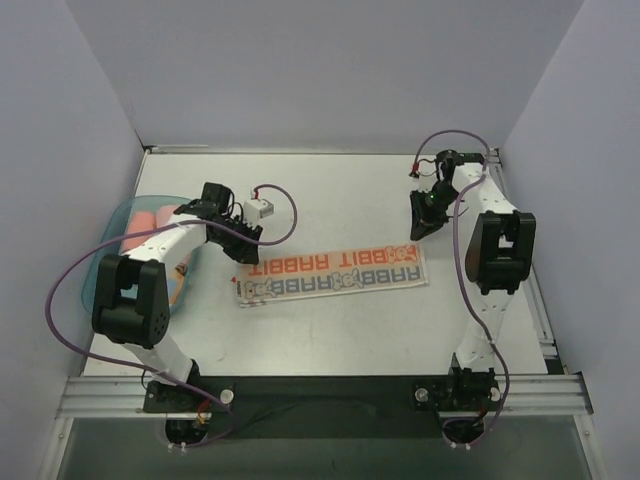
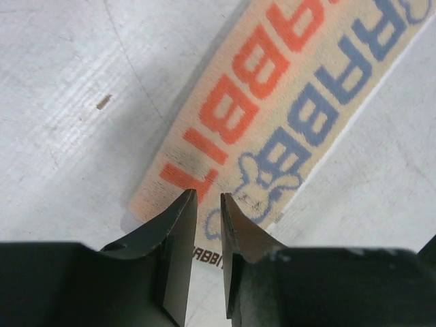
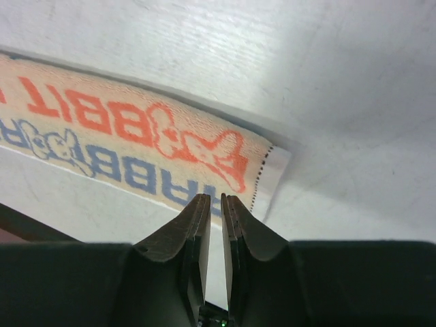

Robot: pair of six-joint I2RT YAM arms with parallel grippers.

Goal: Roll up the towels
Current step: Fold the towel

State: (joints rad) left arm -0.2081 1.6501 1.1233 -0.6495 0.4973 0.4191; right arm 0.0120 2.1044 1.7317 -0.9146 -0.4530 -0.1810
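The rabbit towel [image 1: 335, 275] lies flat on the tabletop [image 1: 350, 190] as one long narrow strip, unrolled. It sits near the middle, between the two arms. Orange and blue "RABBIT" lettering and small rabbit figures run along it. In the left wrist view the towel [image 2: 286, 102] crosses the frame on a slant, with its end just ahead of the fingertips. In the right wrist view the towel [image 3: 136, 136] shows its other end, which has a white hem with a dotted line of stitching.

The left pincer [image 1: 248, 242] hangs just above the towel's left end. From its own camera the left pincer [image 2: 208, 204] is slightly spread: a narrow gap shows between the dark fingers, and nothing is pinched in it.

The right pincer [image 1: 420, 228] hangs just beyond the towel's right end, on the far side. In its own view the right pincer [image 3: 215, 201] is almost pressed together, with only a thin slit between the fingers, and it grips nothing.

Well left of the towel, a teal tray [image 1: 100, 262] sits partly under the left arm. It holds a pink towel [image 1: 150, 218]. A bit of orange-marked cloth [image 1: 180, 278] shows beside the arm, mostly hidden.

A small brown mark [image 2: 103, 102] sits on the tabletop left of the towel's end.
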